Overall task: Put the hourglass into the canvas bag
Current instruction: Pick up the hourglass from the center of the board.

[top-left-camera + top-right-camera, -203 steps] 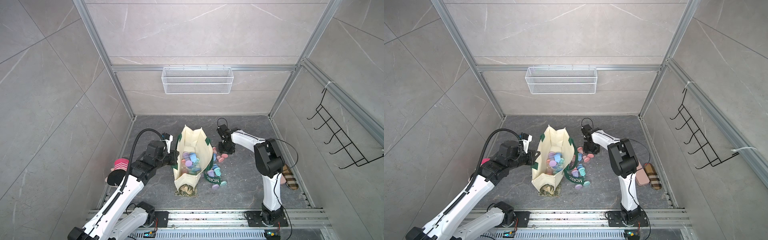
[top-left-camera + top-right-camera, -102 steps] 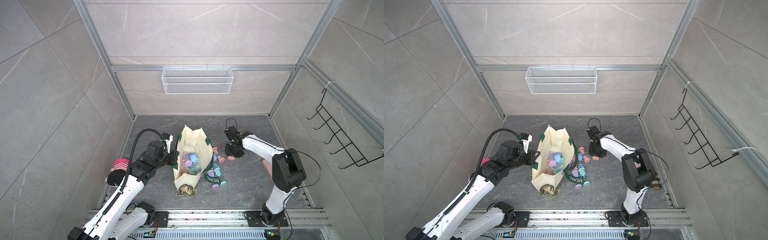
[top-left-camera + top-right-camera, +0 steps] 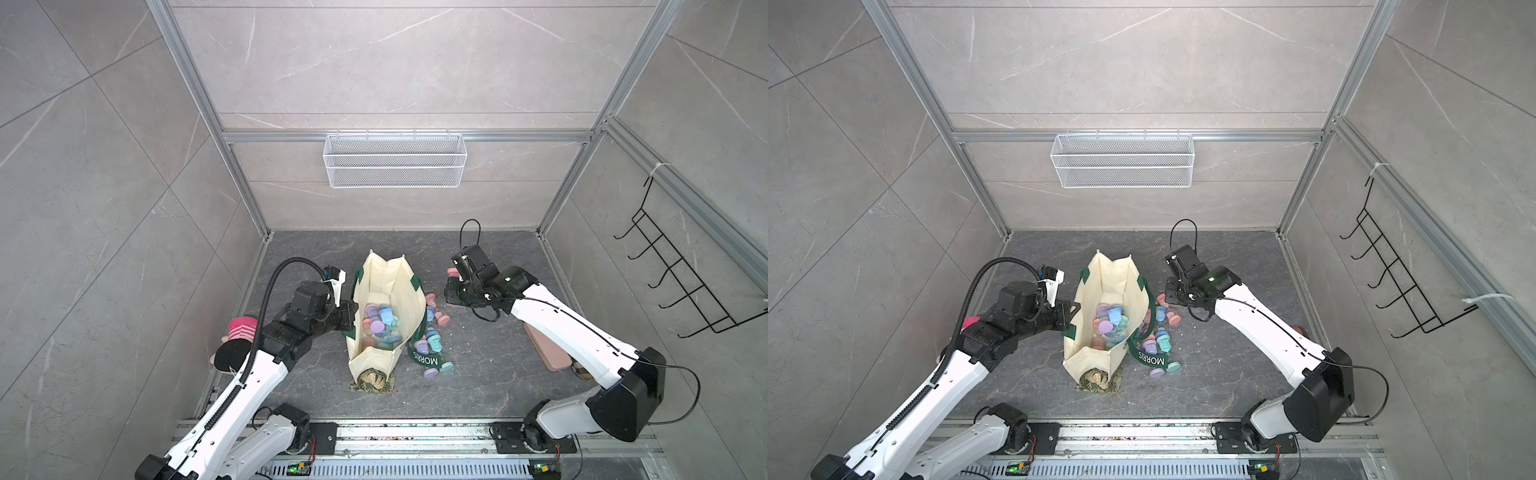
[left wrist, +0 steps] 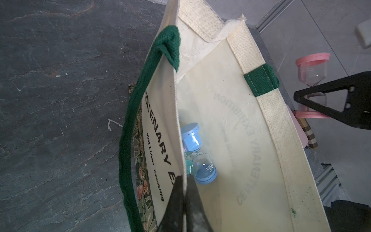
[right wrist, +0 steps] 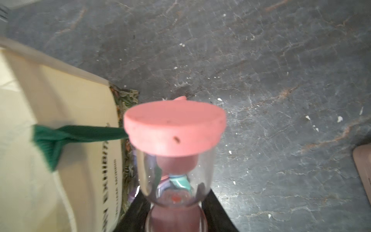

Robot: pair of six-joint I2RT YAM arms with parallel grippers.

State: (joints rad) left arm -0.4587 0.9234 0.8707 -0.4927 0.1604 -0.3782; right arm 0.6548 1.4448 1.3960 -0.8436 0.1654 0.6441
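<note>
The cream canvas bag [image 3: 399,291] [image 3: 1108,282] stands open on the floor, and several coloured hourglasses [image 3: 380,320] lie inside it. My left gripper [image 3: 352,309] [image 3: 1073,309] [image 4: 183,180] is shut on the bag's left rim, with the canvas pinched between its fingers. A pink hourglass [image 3: 453,272] [image 4: 312,68] [image 5: 174,128] hangs above the floor to the right of the bag [image 5: 60,120]. My right gripper [image 3: 451,286] [image 3: 1169,293] [image 5: 176,211] is shut on its glass waist. A blue hourglass [image 4: 192,138] shows inside the bag [image 4: 230,120].
More hourglasses [image 3: 432,336] lie on the floor against the bag's right side, by the green MORRIS strap [image 3: 424,358]. A pink flat case [image 3: 544,349] lies under my right arm. On the walls hang a wire basket [image 3: 395,166] and a black hook rack [image 3: 673,286].
My right arm's elbow has swung out to the right and down toward the front, while its gripper with the pink hourglass stayed beside the bag. The left arm has not moved.
</note>
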